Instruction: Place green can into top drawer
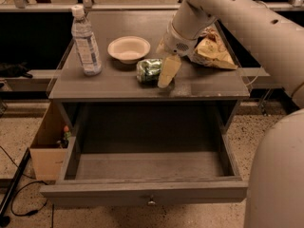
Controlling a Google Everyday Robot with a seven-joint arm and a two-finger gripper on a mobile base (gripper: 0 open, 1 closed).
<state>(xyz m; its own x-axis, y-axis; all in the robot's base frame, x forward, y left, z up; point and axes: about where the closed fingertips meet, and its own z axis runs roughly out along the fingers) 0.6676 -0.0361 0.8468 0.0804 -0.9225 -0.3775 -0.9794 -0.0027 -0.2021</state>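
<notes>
Green can (148, 70) lies sideways near the tabletop (209, 87) front edge, beside the gripper (167, 74); whether the jaws clasp it cannot be told.

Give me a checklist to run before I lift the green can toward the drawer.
1. Top drawer open: ok, pulled well out under the tabletop.
2. Room in the drawer: ok, nothing seen on its floor.
3. Green can found: ok, lying on its side near the tabletop's front edge.
4. Gripper at the can: ok, down close beside it.
5. Grasp secure: cannot tell.
6. Neighbours out of the lift path: ok, paper bowl just behind the can, water bottle well apart.
</notes>
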